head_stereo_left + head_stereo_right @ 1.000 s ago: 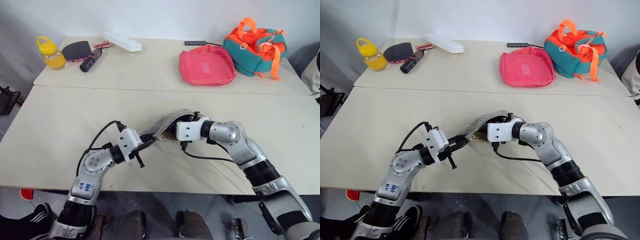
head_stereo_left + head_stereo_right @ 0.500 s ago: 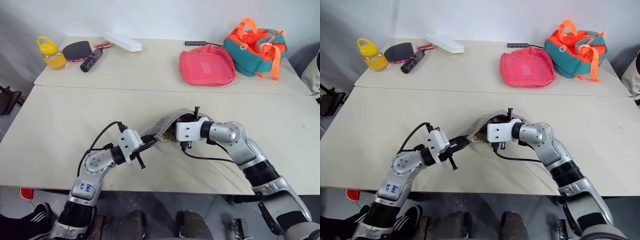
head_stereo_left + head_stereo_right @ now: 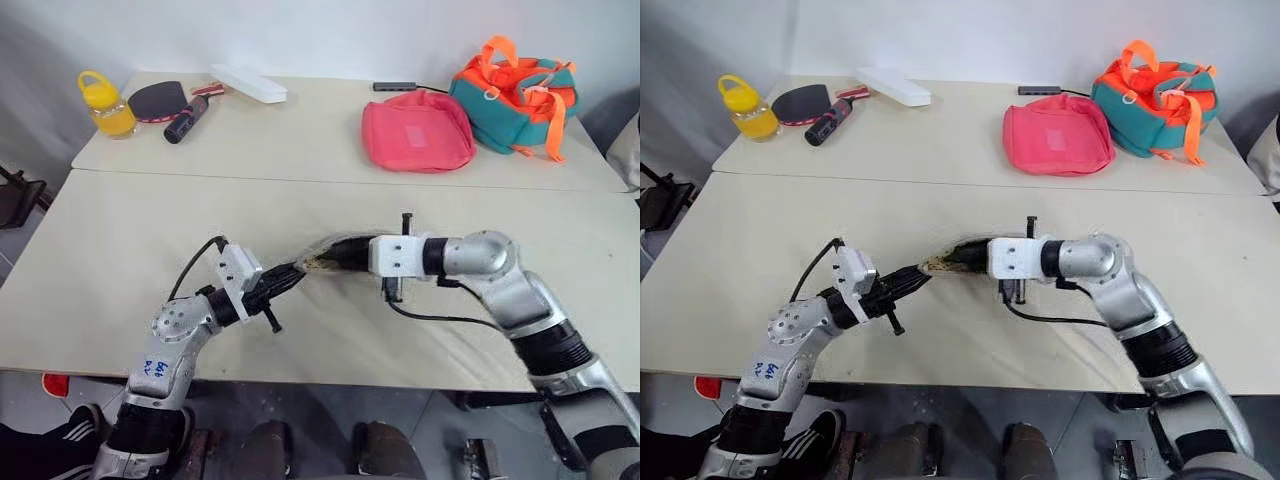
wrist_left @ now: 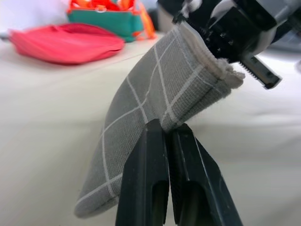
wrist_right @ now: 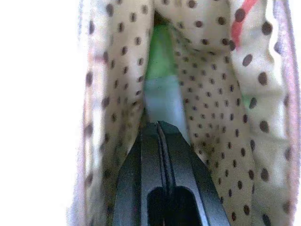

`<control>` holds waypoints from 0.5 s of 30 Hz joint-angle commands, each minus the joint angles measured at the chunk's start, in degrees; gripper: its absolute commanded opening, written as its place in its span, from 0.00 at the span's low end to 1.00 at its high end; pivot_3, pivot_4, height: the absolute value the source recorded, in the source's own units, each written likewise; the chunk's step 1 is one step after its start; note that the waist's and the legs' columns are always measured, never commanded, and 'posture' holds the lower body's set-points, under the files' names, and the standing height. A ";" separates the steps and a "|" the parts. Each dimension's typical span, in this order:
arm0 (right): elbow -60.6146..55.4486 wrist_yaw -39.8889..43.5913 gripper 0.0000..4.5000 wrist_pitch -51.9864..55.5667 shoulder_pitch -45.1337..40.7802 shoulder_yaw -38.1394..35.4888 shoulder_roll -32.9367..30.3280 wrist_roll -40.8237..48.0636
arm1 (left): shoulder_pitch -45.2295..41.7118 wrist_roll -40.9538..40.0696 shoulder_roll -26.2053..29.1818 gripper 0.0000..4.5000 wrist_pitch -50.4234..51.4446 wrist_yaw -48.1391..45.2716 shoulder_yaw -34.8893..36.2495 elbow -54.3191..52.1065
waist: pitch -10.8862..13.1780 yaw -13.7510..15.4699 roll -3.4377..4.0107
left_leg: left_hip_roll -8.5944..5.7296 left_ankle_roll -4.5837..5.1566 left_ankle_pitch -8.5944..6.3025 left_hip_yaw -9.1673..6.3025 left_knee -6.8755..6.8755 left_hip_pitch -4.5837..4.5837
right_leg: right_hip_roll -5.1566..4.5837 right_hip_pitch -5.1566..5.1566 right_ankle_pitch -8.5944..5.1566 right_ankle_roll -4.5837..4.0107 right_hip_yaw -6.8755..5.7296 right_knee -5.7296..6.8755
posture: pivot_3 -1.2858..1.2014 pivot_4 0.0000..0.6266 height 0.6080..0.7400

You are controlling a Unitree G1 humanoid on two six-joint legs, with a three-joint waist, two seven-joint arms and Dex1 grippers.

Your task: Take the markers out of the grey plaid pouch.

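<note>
1. The left gripper (image 4: 168, 136) is clamped on the grey plaid pouch (image 4: 155, 108), held above the table (image 3: 150, 230).
2. The right gripper (image 5: 160, 125), fingers together inside the pouch, points at the light green marker (image 5: 160, 70).

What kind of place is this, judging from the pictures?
Probably a plain indoor test room: two beige tables pushed against a white wall, with loose everyday items on them, such as a pink pouch, a paddle and an orange-and-teal bag.
</note>
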 commanded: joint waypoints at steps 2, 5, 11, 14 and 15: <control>-2.68 8.31 0.01 5.64 -5.64 -2.54 -4.70 5.20 | 0.48 -12.23 -0.95 0.00 12.59 -1.56 -0.04 -5.58 | 0.00 -0.08 0.00 | 0.00 0.00 0.00 -0.01 -0.01 0.01 | 0.00 0.01 0.00 0.00 0.01 -0.01 | 0.52 0.24 1.00; -6.37 13.74 0.01 12.70 -6.50 -1.37 -7.26 8.46 | 0.91 -17.86 -2.60 0.00 18.79 -0.12 0.83 -6.05 | 0.00 -0.10 0.00 | 0.02 0.00 0.00 -0.03 -0.03 0.02 | 0.00 0.00 0.00 -0.01 0.01 0.00 | 0.52 0.24 1.00; -2.33 8.93 0.28 7.52 -7.35 2.81 -4.68 1.68 | 0.73 -16.09 -5.75 0.00 18.97 3.18 2.37 -1.61 | 0.00 -0.12 0.00 | 0.00 -0.01 0.00 -0.01 0.06 0.03 | 0.02 0.02 0.00 -0.01 0.01 -0.03 | 0.52 0.24 1.00; -0.75 7.95 0.34 5.65 -5.15 5.00 -4.18 -0.82 | 0.89 -11.17 -6.21 0.00 14.36 3.45 1.67 1.28 | 0.00 -0.02 0.00 | -0.04 -0.02 0.01 0.05 0.10 0.05 | 0.01 0.01 0.00 -0.01 0.04 -0.07 | 0.52 0.24 1.00; -0.66 7.68 0.34 5.35 -4.73 5.38 -3.98 -1.20 | 0.84 -10.95 -6.45 0.00 14.06 3.48 1.81 1.80 | 0.00 0.04 0.00 | -0.03 -0.02 0.01 0.07 0.10 0.03 | 0.03 0.00 0.00 -0.01 0.04 -0.06 | 0.52 0.24 1.00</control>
